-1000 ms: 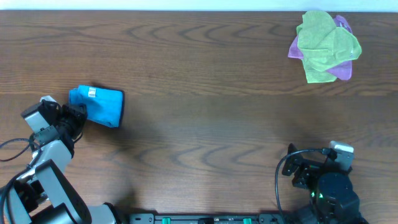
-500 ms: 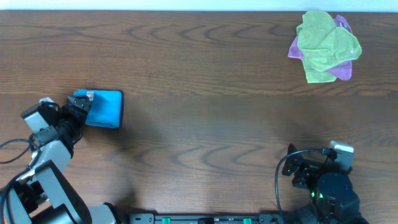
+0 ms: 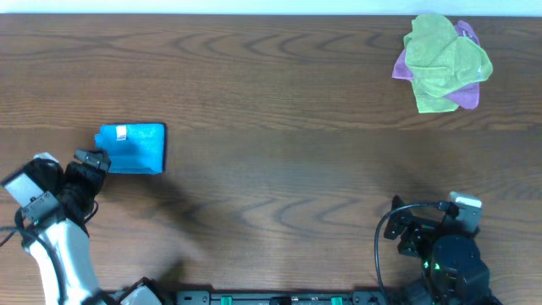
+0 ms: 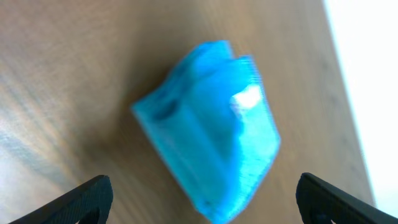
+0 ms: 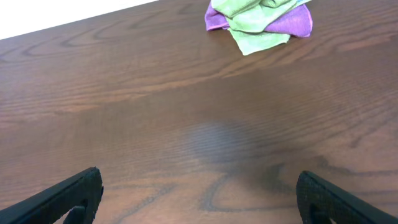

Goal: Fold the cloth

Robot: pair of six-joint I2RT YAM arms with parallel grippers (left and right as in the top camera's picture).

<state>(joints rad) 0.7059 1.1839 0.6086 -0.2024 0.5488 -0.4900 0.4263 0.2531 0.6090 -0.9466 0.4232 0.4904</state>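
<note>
The sky-blue cloth [image 3: 133,147] lies folded into a small thick rectangle at the table's left, its white tag [image 3: 121,131] on top near the far edge. My left gripper [image 3: 88,163] stands open just short of the cloth's near-left corner, apart from it. In the left wrist view the cloth [image 4: 211,130] is blurred, and its near corner points down between the wide-apart fingertips [image 4: 84,198]. My right gripper [image 3: 408,227] rests open near the front right with only bare wood between its fingers [image 5: 74,194].
A lime-green cloth [image 3: 445,58] lies crumpled on a purple-pink cloth [image 3: 465,95] at the far right corner, also in the right wrist view as a green cloth [image 5: 255,25]. The table's far edge [image 3: 271,15] meets a white wall.
My left gripper opened and let go of the blue cloth, then drew back towards the front left. The cloth settled flat into a neater rectangle. The right arm stayed still.
</note>
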